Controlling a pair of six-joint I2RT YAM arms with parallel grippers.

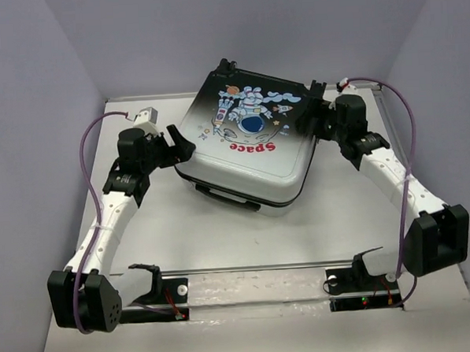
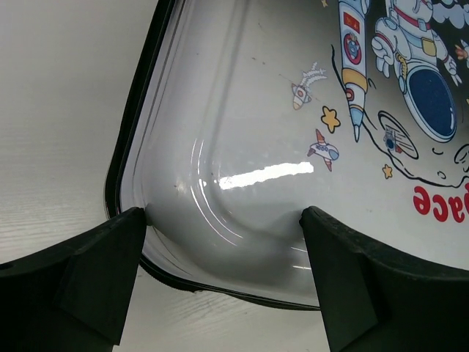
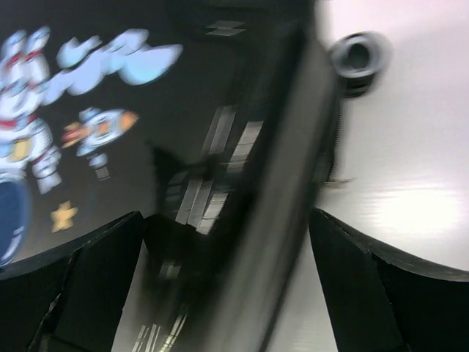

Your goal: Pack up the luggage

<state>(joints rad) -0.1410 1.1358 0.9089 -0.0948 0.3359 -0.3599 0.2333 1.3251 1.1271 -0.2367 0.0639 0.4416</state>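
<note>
Silver-to-black luggage [image 1: 249,144] bears cartoon astronaut, rockets, red "Space" print.

Robotics lab cell: plain grey walls [image 1: 251,33] enclosing white table [image 1: 246,238] (aluminium rail [image 1: 255,267] at near edge).

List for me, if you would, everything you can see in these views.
suitcase: one, silver fading to black, astronaut print and red "Space", closed, print up, mid-table
handle: one, black, on the suitcase's near side
wheel: one clearly seen, black, at the suitcase's dark edge
table: one, white, under everything
rail: one, silver, along the table's near edge
cables: two, purple, one looping along each arm
arms: two, white and black, reaching to either side of the suitcase
left gripper: one, black, open, astride the silver corner
right gripper: one, black, open, astride the dark edge
</note>
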